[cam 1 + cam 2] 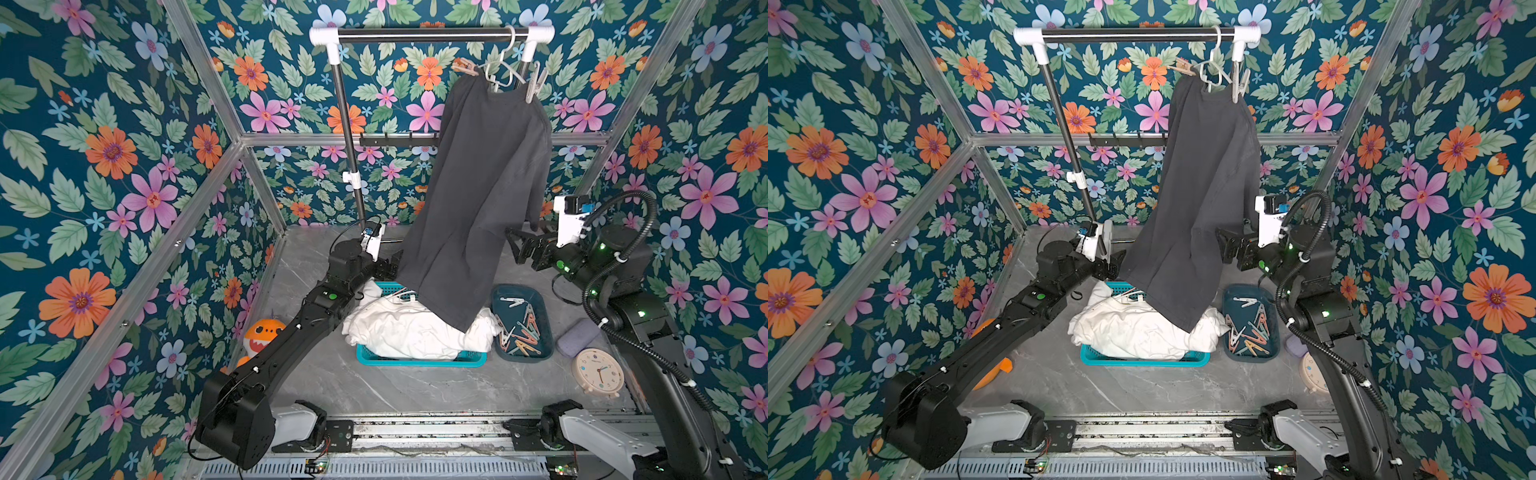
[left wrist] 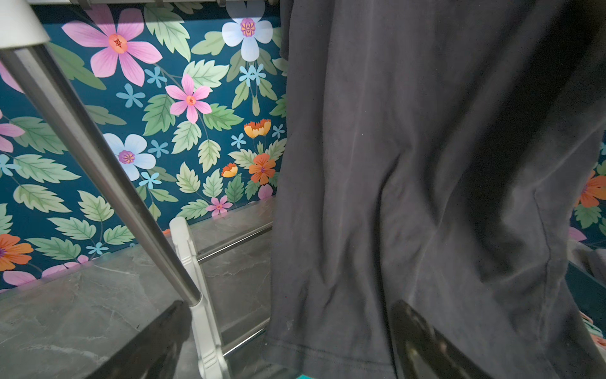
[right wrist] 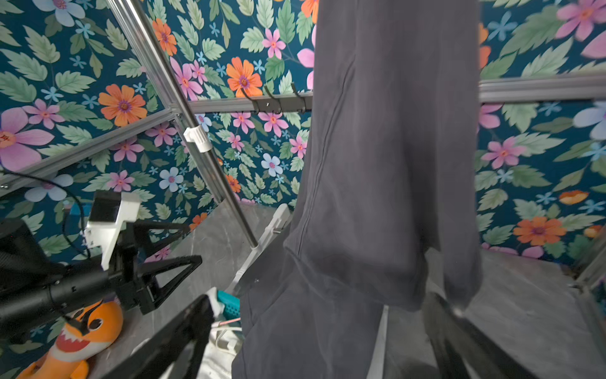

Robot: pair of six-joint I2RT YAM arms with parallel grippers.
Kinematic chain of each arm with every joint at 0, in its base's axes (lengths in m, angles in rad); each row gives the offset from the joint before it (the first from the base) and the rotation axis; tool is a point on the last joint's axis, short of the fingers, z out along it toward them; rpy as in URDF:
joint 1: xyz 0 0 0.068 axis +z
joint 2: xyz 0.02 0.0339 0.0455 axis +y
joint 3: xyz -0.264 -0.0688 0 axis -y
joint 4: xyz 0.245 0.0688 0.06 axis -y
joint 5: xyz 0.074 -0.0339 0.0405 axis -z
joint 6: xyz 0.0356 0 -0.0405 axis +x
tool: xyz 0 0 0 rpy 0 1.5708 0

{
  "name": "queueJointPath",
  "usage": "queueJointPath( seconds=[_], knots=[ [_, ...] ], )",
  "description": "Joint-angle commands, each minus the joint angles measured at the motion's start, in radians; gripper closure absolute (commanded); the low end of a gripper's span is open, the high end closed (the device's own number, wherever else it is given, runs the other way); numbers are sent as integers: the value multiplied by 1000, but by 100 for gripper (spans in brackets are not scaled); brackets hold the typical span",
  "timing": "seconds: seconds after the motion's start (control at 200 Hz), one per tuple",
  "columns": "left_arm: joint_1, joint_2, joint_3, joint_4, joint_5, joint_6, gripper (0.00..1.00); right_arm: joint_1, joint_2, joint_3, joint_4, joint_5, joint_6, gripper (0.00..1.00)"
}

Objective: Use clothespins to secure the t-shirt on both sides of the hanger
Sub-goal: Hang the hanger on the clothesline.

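The dark t-shirt [image 1: 478,199] hangs between both grippers, blocking the space between them. The rack pole [image 2: 98,164] runs just beside the left jaws. The left gripper [image 3: 195,242] and right gripper [image 1: 514,246] are spread wide, gripping nothing. High above the jaws, a tan clothespin [image 1: 465,66] and a grey clothespin [image 1: 536,85] pinch the hanger [image 1: 498,70]. Loose clothespins [image 1: 519,332] fill the tray [image 1: 538,299] below the right jaws.

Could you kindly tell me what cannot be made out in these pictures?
- White plastic hanger: its arms lie under the dark grey t-shirt in both top views.
- Tan clothespin and grey clothespin: their bite is too small to judge.
- Left gripper: its tips sit behind the shirt's hem in both top views.
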Motion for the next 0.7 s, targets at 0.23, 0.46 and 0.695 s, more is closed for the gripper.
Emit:
queueJointPath(
  seconds=[0.23,0.46,0.695],
  knots=[
    [0,-10,-29,12,-26,-17,0,74,-40,-291,198,-192,119,1],
    [0,-29,-53,4,-28,-30,0,189,138,-344,353,-159,73,1],
    [-1,-57,-103,10,-41,-34,0,190,380,-249,411,-86,11,2]
  ],
)
